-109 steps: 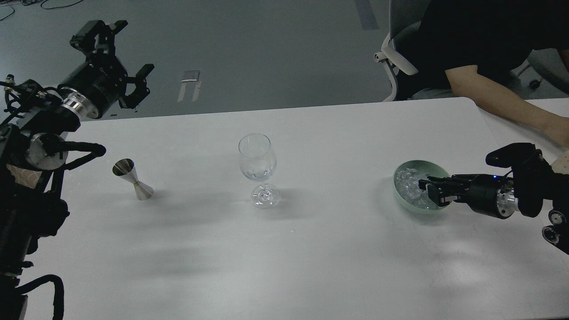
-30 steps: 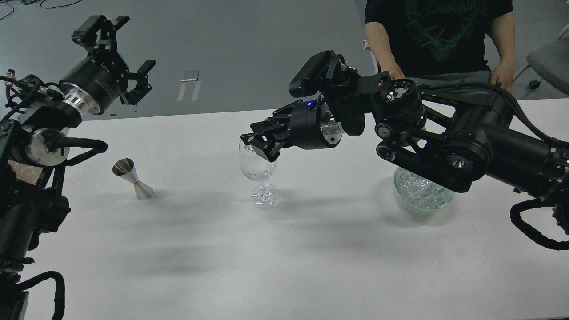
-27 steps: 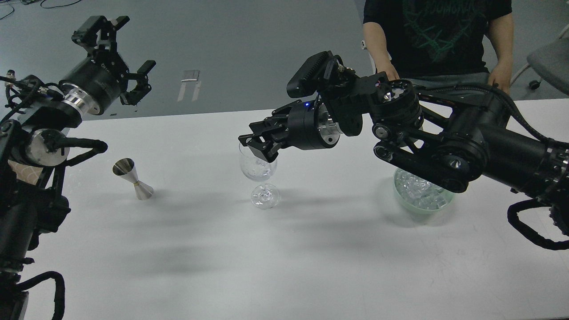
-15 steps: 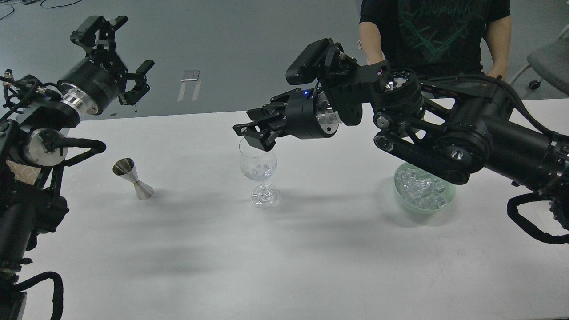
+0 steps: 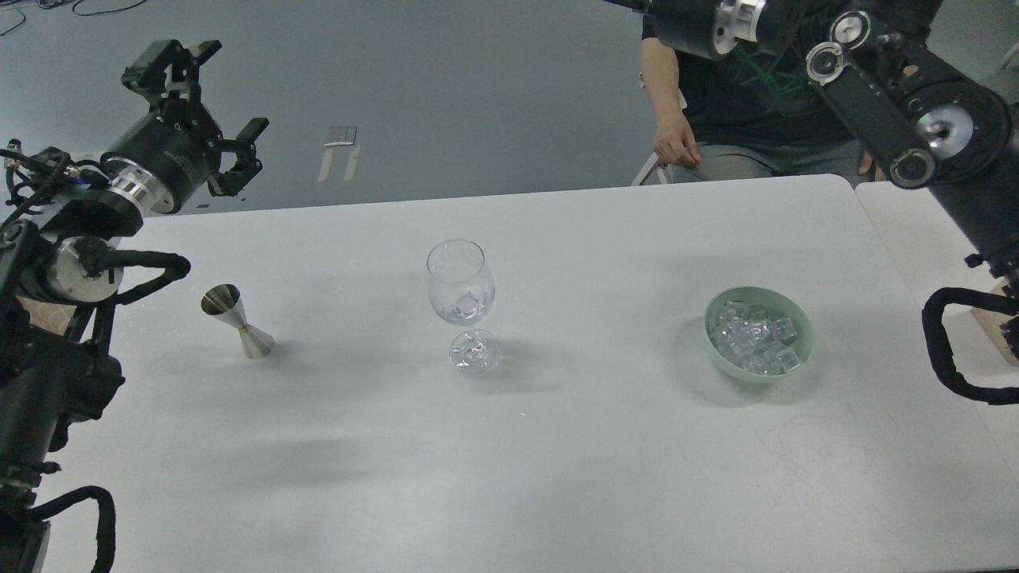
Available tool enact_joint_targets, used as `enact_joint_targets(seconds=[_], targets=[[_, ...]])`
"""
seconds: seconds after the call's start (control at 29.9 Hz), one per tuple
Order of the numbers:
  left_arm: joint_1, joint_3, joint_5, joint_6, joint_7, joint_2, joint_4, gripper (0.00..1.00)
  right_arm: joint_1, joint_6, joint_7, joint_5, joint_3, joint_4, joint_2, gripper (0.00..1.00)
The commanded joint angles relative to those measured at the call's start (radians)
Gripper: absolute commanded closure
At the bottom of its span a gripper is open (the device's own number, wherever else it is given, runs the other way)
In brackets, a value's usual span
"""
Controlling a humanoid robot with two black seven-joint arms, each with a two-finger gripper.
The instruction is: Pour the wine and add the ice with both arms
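A clear stemmed wine glass stands upright mid-table with an ice cube or two in its bowl. A heap of clear ice cubes fills a pale green bowl at the right. A steel jigger stands at the left. My left gripper is open and empty, held high beyond the table's far left edge. My right arm rises at the upper right; its gripper is past the top edge, out of view.
A person in a black T-shirt sits behind the table's far edge with a hand near it. A second table adjoins at the right. Black cable loops hang at the right edge.
My right arm has lifted up and back from over the wine glass, and its gripper has left the view. The glass holds ice it let go. The left arm barely moved.
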Motion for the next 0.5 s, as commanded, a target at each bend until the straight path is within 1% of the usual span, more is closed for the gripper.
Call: enact_joint_targets(seconds=[0.0, 0.03, 0.07, 0.13, 0.17, 0.2, 0.23, 0.27, 0.33, 0.4, 0.47], targets=[[-0.027, 0.003, 0.000, -0.017, -0.047, -0.004, 0.066, 0.02, -0.001, -0.022, 0.007, 0.330, 0.008, -0.133, 0.024, 0.00], [-0.034, 0.004, 0.000, -0.022, -0.060, -0.004, 0.080, 0.02, -0.001, -0.023, 0.009, 0.378, 0.008, -0.156, 0.033, 0.00], [-0.053, 0.018, -0.005, -0.043, -0.093, -0.005, 0.118, 0.02, 0.000, -0.023, 0.015, 0.464, 0.008, -0.206, 0.053, 0.00], [-0.072, 0.041, -0.008, -0.072, -0.136, -0.005, 0.158, 0.02, 0.000, -0.023, 0.025, 0.526, 0.008, -0.243, 0.072, 0.00], [-0.086, 0.062, -0.009, -0.109, -0.190, -0.005, 0.198, 0.02, 0.000, -0.025, 0.042, 0.575, 0.010, -0.277, 0.091, 0.00], [-0.092, 0.073, -0.009, -0.125, -0.216, -0.005, 0.216, 0.02, 0.000, -0.025, 0.053, 0.595, 0.010, -0.291, 0.101, 0.00], [-0.100, 0.095, -0.011, -0.141, -0.254, -0.005, 0.245, 0.02, 0.000, -0.025, 0.076, 0.637, 0.010, -0.316, 0.119, 0.00], [-0.103, 0.102, -0.015, -0.141, -0.274, -0.010, 0.261, 0.02, -0.001, -0.026, 0.094, 0.691, 0.011, -0.337, 0.139, 0.00], [-0.106, 0.103, -0.037, -0.141, -0.279, -0.030, 0.264, 0.02, -0.003, -0.028, 0.107, 0.754, 0.011, -0.363, 0.165, 0.00], [-0.110, 0.104, -0.103, -0.141, -0.279, -0.059, 0.266, 0.02, -0.008, -0.034, 0.110, 0.860, 0.013, -0.400, 0.200, 0.00], [-0.114, 0.109, -0.220, -0.141, -0.274, -0.080, 0.266, 0.02, -0.009, -0.036, 0.110, 0.963, 0.013, -0.423, 0.207, 0.00]])
